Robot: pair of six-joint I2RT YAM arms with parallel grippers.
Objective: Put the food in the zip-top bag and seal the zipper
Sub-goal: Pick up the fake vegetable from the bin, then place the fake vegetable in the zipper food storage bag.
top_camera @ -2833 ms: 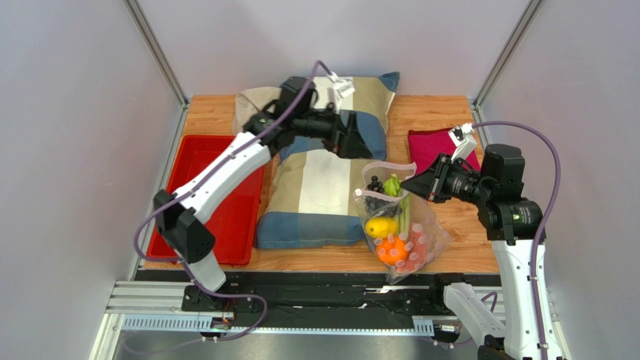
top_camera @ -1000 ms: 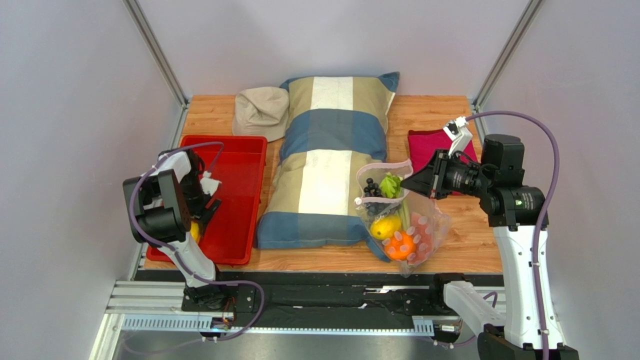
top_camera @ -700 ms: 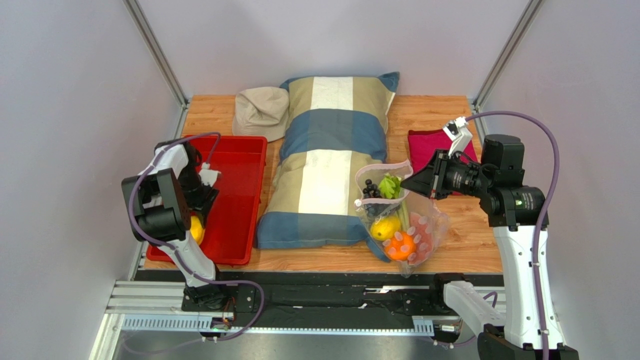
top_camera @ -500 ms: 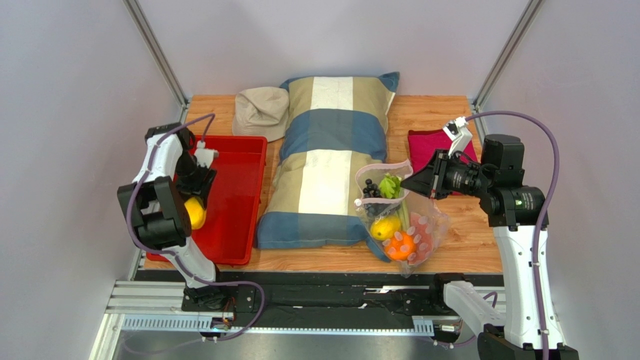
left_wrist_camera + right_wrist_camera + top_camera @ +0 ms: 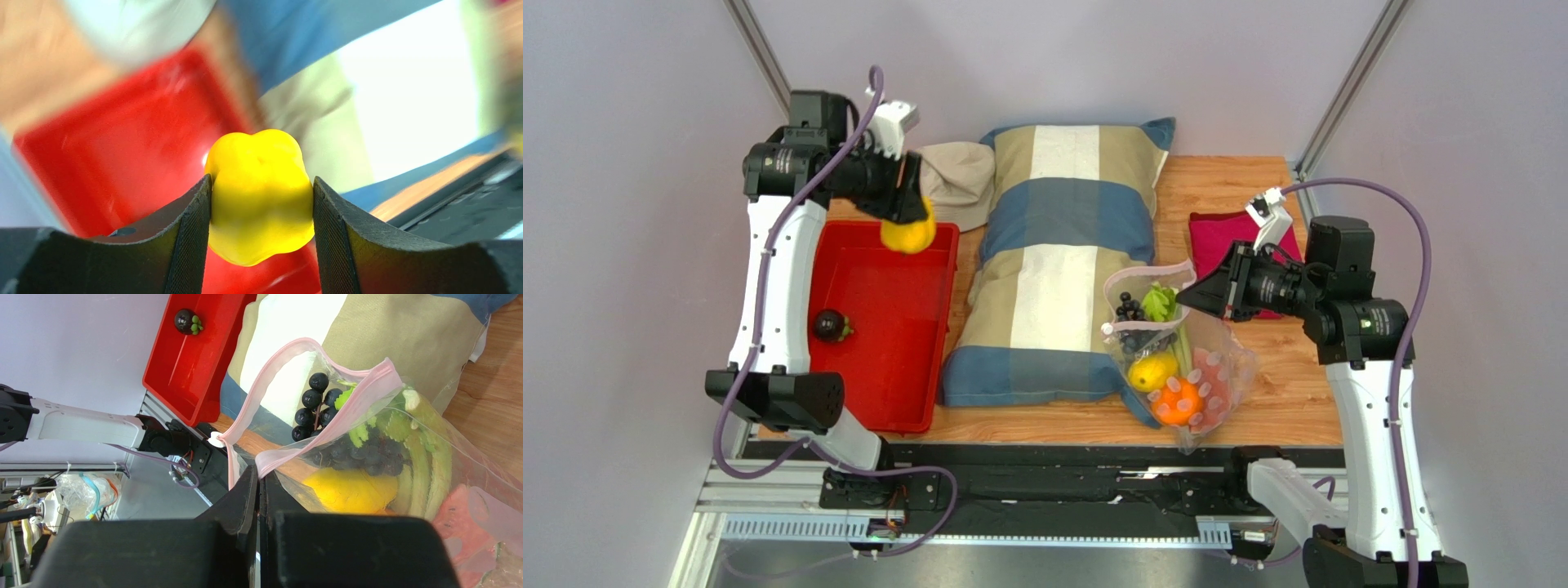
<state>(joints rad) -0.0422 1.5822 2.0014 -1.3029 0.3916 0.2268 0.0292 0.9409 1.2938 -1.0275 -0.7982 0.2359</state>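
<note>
My left gripper [image 5: 906, 223] hangs above the far end of the red tray, shut on a yellow pepper [image 5: 909, 234]. In the left wrist view the pepper [image 5: 258, 184] is squeezed between both pads [image 5: 190, 239]. The zip-top bag [image 5: 1210, 374] stands at the pillow's right edge with its mouth open. My right gripper [image 5: 1192, 298] is shut on the bag's near pink zipper [image 5: 362, 386] edge, pinched flat at the fingertips [image 5: 258, 478]. Inside lie dark grapes [image 5: 313, 404], a yellow lemon [image 5: 1151, 370], an orange [image 5: 1173, 399] and celery [image 5: 423, 471].
A dark round fruit [image 5: 830, 325] with a green top lies in the red tray [image 5: 891, 306]. A striped pillow [image 5: 1051, 282] fills the table's middle, with a beige cloth [image 5: 952, 181] behind the tray. A magenta cloth [image 5: 1216, 239] lies at the right rear.
My left arm has lifted the yellow pepper from the tray's near left side up and toward the tray's far end. The dark fruit now shows in the tray. The right gripper and bag have not moved.
</note>
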